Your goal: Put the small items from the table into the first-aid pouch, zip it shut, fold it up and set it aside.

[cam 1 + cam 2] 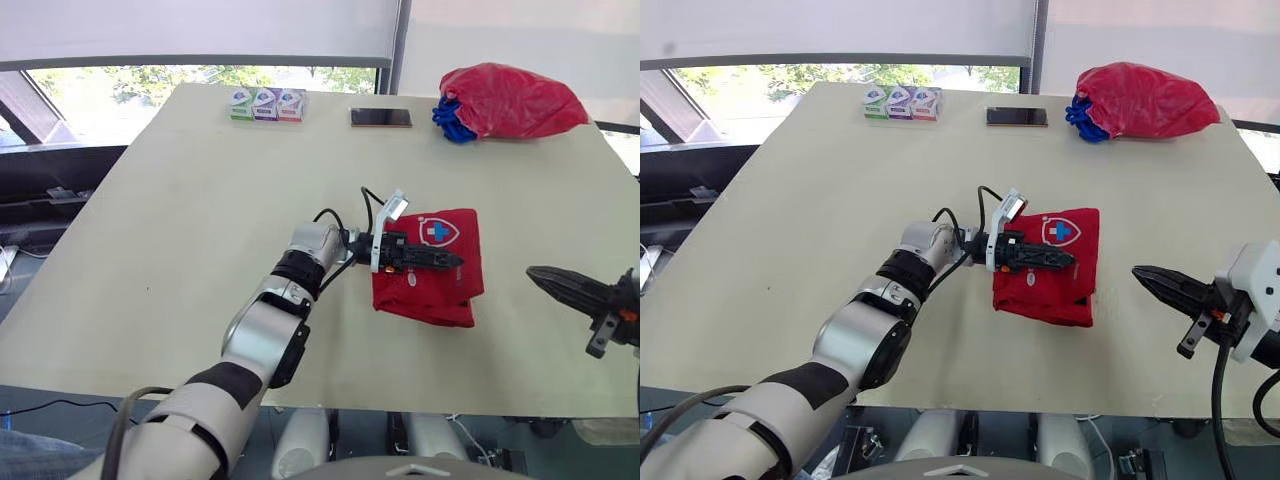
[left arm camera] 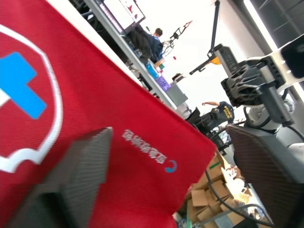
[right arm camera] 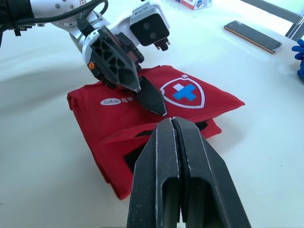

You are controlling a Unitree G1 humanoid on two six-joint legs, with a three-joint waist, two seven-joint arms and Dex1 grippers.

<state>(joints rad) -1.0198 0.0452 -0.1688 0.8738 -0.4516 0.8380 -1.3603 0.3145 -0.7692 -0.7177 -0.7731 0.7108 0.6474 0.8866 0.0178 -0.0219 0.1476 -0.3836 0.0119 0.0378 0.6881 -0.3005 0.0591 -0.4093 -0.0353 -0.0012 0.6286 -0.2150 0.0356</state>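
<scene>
Your left gripper (image 1: 450, 262) lies over the red first-aid pouch (image 1: 440, 298). The pouch is folded and rests on the table (image 1: 200, 220), a little right of the middle. The gripper's fingers stand apart with nothing between them, and one finger lies on the cloth. Your right gripper (image 1: 540, 276) hangs to the right of the pouch, apart from it, with its fingers pressed together and empty.

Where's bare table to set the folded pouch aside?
Widest bare patch: table on the robot's left, between the three small boxes and the near edge. Also a strip between phone and first-aid pouch. Crowded: far edge, red bag corner.
</scene>
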